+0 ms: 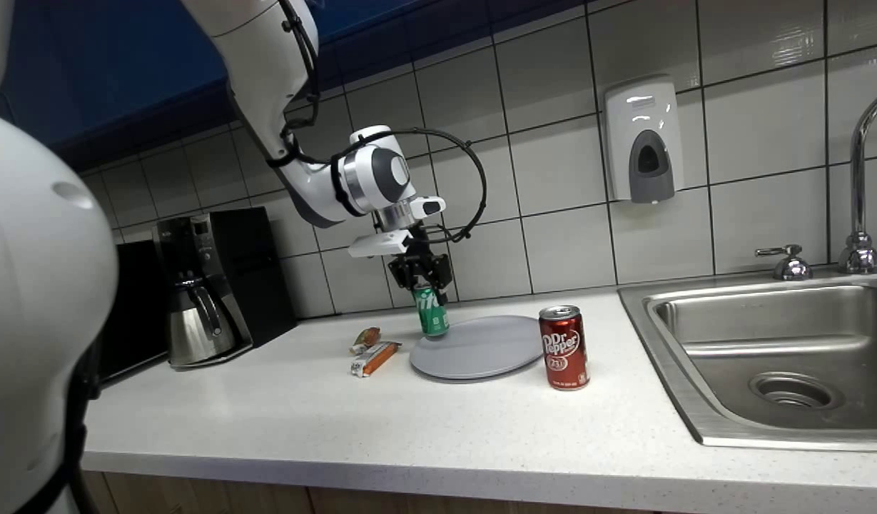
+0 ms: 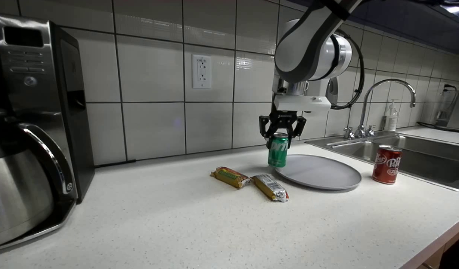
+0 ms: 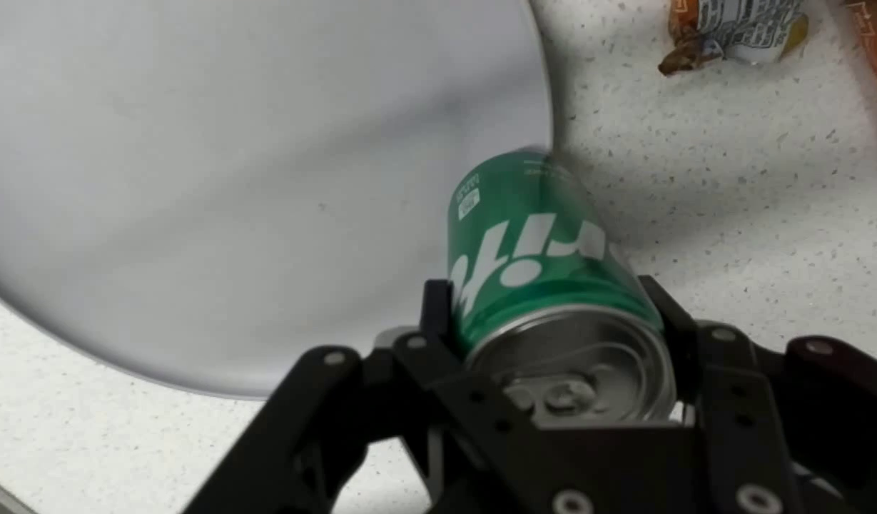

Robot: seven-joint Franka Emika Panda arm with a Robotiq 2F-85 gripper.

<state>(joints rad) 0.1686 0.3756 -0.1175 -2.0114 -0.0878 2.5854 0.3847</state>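
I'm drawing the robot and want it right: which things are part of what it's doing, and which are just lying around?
Part of what it's doing:
claw, gripping the green can
green can
gray plate, probably, since the can is right by its edge

Seemingly just around:
red Dr Pepper can
two wrapped snacks
coffee maker

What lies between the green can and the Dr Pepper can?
The gray plate lies between the green can and the Dr Pepper can, as both exterior views show.
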